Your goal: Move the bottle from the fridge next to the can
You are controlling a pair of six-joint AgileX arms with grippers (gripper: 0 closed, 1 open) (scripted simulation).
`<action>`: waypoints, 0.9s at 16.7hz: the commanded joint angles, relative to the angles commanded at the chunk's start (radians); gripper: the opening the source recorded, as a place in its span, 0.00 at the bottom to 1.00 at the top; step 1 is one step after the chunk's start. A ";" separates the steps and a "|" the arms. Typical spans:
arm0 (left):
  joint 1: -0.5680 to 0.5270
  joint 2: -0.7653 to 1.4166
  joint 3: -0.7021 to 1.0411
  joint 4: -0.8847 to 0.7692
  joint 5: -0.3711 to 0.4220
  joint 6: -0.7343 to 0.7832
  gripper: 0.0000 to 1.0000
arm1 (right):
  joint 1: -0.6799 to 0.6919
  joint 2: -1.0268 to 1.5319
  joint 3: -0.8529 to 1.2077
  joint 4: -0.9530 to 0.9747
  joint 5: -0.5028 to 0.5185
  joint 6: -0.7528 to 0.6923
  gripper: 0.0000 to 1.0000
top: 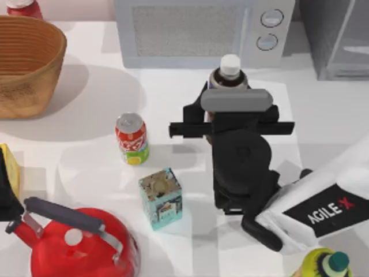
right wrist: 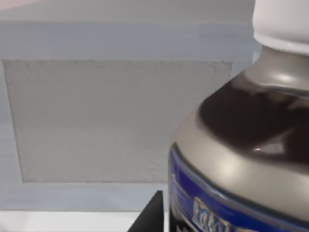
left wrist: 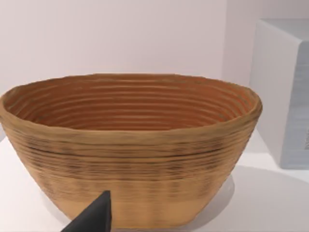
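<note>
My right end effector (top: 229, 92) is out over the middle of the desk (top: 173, 98), just in front of the microwave (top: 196, 32), and it has the bottle (top: 230, 68) in hand. From above, the white cap pokes up beyond the wrist; the body is hidden under the arm. In the right wrist view the bottle (right wrist: 241, 145) sits right against the camera, dark liquid over a blue label, one dark finger (right wrist: 152, 215) beside it, so I judge the fingers clamped on it. Whether its base touches the desk I can't tell.

The fridge (top: 340, 40) stands at the far right corner, and the bottle is already clear of it. That puts me in the carry, I'd say, with the placing not yet done.

The can (top: 132, 138) waits upright to the left of the bottle and a little nearer the front edge. The tin (top: 161, 198) sits just in front of the can, and the kettle (top: 81, 242) farther forward-left. So the next move calls for a slide left to the can's open right side, keeping the bottle upright, staying off the tin, then a gentle set-down before I let go.

My left arm is parked at the left, its camera facing the basket (left wrist: 130, 150).
</note>
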 joint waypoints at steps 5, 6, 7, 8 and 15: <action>0.000 0.000 0.000 0.000 0.000 0.000 1.00 | -0.001 -0.001 0.001 0.000 -0.001 0.001 0.00; 0.000 0.000 0.000 0.000 0.000 0.000 1.00 | 0.000 0.000 0.000 0.000 0.000 0.000 0.00; 0.000 0.000 0.000 0.000 0.000 0.000 1.00 | 0.000 0.000 0.000 0.000 0.000 0.000 0.00; 0.000 0.000 0.000 0.000 0.000 0.000 1.00 | 0.000 0.000 0.000 0.000 0.000 0.000 0.00; 0.000 0.000 0.000 0.000 0.000 0.000 1.00 | 0.000 0.000 0.000 0.000 0.000 0.000 0.45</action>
